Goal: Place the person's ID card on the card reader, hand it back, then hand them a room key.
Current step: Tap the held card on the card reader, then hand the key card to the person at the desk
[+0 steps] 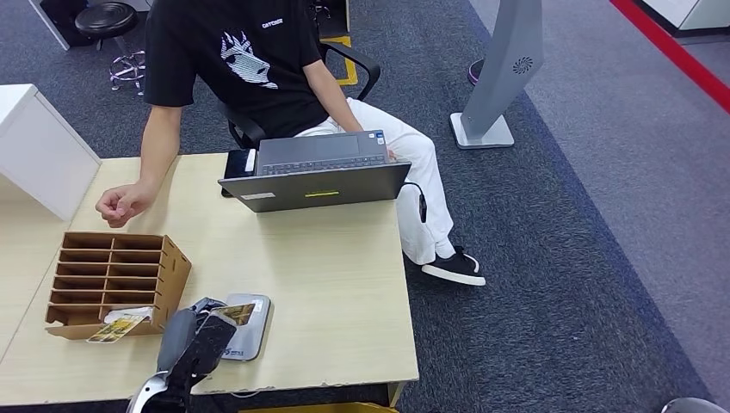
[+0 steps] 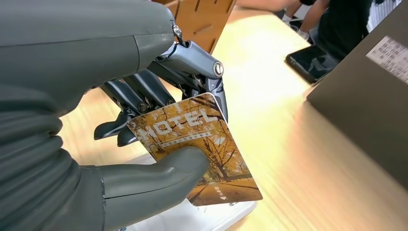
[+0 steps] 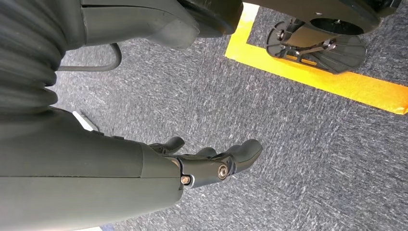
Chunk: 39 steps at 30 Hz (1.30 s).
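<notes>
Room key [image 1: 237, 311] in head view sits in left hand [image 1: 200, 334] over card reader [image 1: 250, 342] at bench [image 1: 327, 284] near edge. Left wrist: thumb and fingers [image 2: 144, 94] pinch it over the card reader. Right wrist: right hand [image 3: 211, 161] hangs empty, fingers loosely apart.

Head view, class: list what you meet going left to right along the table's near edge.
Cardboard organiser → left hand holding the hotel key card → card reader → bare table.
</notes>
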Motion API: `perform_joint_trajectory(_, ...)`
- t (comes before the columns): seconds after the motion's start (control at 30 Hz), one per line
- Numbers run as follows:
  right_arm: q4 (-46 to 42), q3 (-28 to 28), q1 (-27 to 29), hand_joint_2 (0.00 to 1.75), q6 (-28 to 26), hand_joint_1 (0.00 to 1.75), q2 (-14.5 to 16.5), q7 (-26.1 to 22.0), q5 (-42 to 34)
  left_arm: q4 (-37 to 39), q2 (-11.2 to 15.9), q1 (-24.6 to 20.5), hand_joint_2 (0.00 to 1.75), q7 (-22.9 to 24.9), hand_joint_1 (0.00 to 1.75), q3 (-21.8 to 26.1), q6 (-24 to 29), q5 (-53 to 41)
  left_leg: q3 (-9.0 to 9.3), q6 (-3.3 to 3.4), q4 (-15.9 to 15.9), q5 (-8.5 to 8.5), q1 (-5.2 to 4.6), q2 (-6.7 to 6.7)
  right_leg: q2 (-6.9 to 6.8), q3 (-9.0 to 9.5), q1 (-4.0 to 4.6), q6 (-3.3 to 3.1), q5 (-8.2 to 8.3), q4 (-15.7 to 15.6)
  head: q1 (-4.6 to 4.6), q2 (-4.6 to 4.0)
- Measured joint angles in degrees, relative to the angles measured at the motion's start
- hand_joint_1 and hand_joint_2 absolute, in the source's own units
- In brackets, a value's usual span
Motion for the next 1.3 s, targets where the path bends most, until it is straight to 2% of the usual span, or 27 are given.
perform_joint_trajectory(0.5, 0.81, 0.65, -0.61, 1.75, 0.00, 0.00, -0.31, 0.61, -0.28, 4.58, -1.05, -1.14, 1.75, 0.35, 1.75, -0.02, -1.05, -0.52, 0.00, 0.00, 0.00, 0.00, 0.00, -0.01, -0.02, 0.02, 0.00, 0.00, 0.01, 0.00, -0.01, -0.01)
perform_joint_trajectory(1.1, 1.28, 0.77, -0.63, 1.75, 0.00, 0.00, -0.54, 0.10, -0.89, 4.89, -0.97, -1.13, 1.75, -1.14, 1.75, -0.02, 0.67, 0.34, 0.00, 0.00, 0.00, 0.00, 0.00, -0.01, -0.02, 0.02, 0.00, -0.01, 0.01, 0.01, 0.00, 0.00)
perform_joint_trajectory(1.3, 1.28, 0.77, -0.44, 1.75, 0.00, 0.00, -0.58, -0.11, -1.89, 2.30, -0.67, -0.23, 1.75, -2.78, 1.75, 0.26, 5.03, -0.21, 0.00, -0.01, 0.00, 0.01, 0.01, -0.01, -0.01, 0.01, 0.00, -0.01, 0.01, 0.01, -0.01, 0.00)
